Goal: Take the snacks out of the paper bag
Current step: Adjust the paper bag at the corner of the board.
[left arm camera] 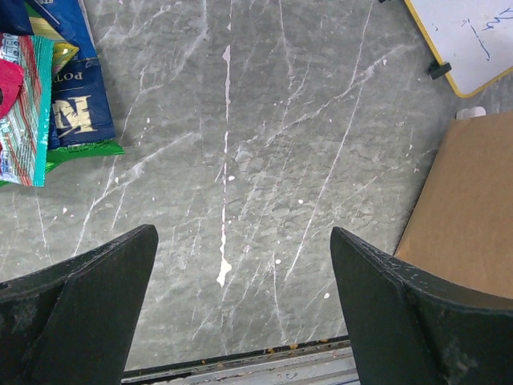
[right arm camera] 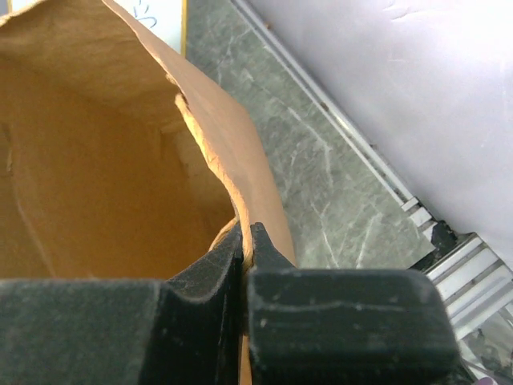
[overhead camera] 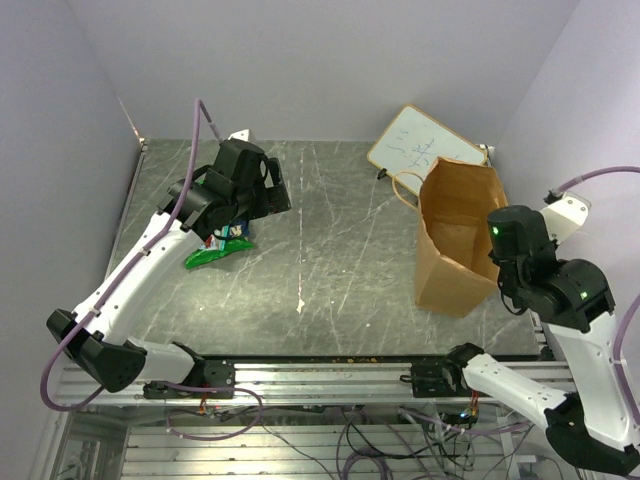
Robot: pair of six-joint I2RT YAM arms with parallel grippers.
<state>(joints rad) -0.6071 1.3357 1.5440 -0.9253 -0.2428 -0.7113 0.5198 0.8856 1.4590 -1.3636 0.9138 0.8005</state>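
Your right jaws are clamped on the near rim of the paper bag [right arm camera: 216, 152], which stands at the right of the table [left arm camera: 264, 160], its bottom hard to make out. Your left jaws hang wide apart over open table. The snacks [left arm camera: 72, 112] lie at left, partly cut off by the frame.

- Left arm [overhead camera: 130, 268]: white shell links, black joint housings, black base.
- Right arm [overhead camera: 590, 365]: the same white and black, with a small green light [overhead camera: 494, 229] on its wrist housing.
- Purple cables [overhead camera: 203, 118] run along both arms.
- Left gripper [left arm camera: 243, 233]: black wedge-shaped fingers, scuffed.
- Right gripper [right arm camera: 247, 233]: matte black, blocky fingers.
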